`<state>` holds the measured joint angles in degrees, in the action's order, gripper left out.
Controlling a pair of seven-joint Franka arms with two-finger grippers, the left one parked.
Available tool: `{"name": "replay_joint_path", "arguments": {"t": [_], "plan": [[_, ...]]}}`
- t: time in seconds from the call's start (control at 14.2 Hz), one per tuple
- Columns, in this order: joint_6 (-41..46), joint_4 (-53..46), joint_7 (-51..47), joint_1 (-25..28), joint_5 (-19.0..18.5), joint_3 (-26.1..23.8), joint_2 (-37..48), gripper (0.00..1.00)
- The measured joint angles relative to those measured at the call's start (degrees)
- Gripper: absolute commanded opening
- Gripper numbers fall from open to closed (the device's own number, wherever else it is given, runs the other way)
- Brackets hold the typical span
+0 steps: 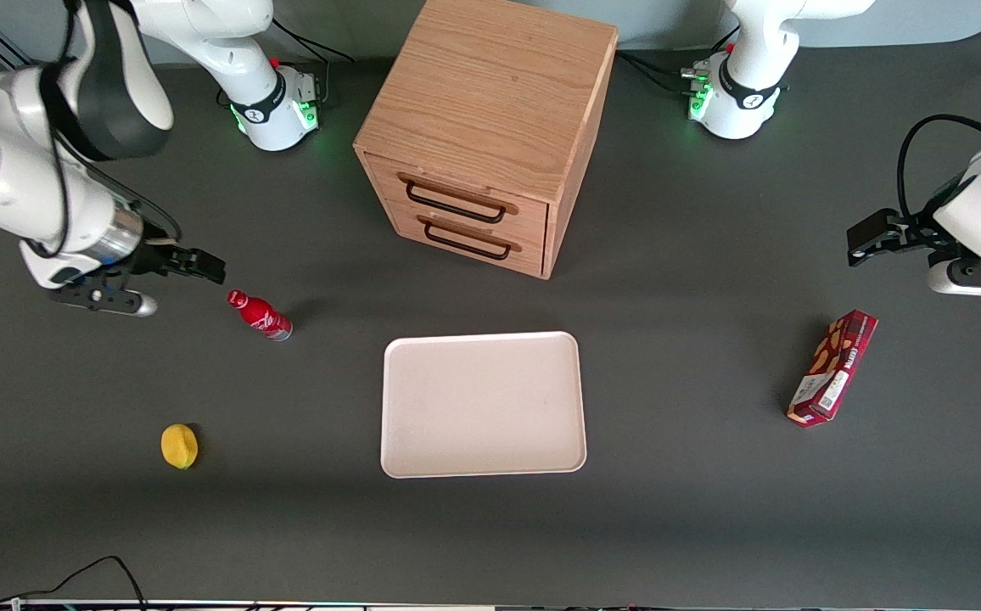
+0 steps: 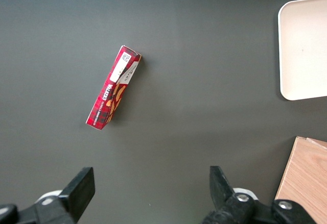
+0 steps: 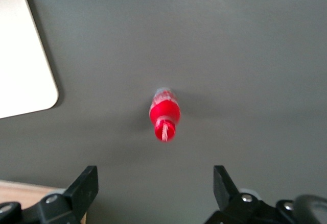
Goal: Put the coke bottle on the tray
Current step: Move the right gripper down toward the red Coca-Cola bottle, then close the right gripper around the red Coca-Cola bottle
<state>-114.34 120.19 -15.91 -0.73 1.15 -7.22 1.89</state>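
The coke bottle, small, red, with a red cap and silvery base, stands on the dark table toward the working arm's end. It also shows in the right wrist view, seen from above, with nothing touching it. My gripper hangs above the table beside the bottle, a little farther from the front camera; its fingers are wide open and empty. The pale cream-pink tray lies flat mid-table, in front of the drawer cabinet; its corner shows in the right wrist view.
A wooden two-drawer cabinet stands farther from the front camera than the tray. A yellow lemon lies nearer the camera than the bottle. A red snack box lies toward the parked arm's end.
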Motion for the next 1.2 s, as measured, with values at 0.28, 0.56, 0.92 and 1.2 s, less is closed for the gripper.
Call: {"name": "replay_joint_path", "arguments": {"t": [0.28, 0.56, 0.92, 1.2], "plan": [[-16.14, 10.46, 1.69, -0.11, -0.02, 0.07, -1.81, 0.9], [-20.55, 12.54, 1.8, -0.11, -0.02, 0.07, -3.95, 0.0], [-20.59, 12.71, 1.91, -0.12, -0.04, 0.08, -4.03, 0.0], [-11.0, 7.05, 2.2, -0.12, -0.05, 0.14, -3.03, 0.0]]}}
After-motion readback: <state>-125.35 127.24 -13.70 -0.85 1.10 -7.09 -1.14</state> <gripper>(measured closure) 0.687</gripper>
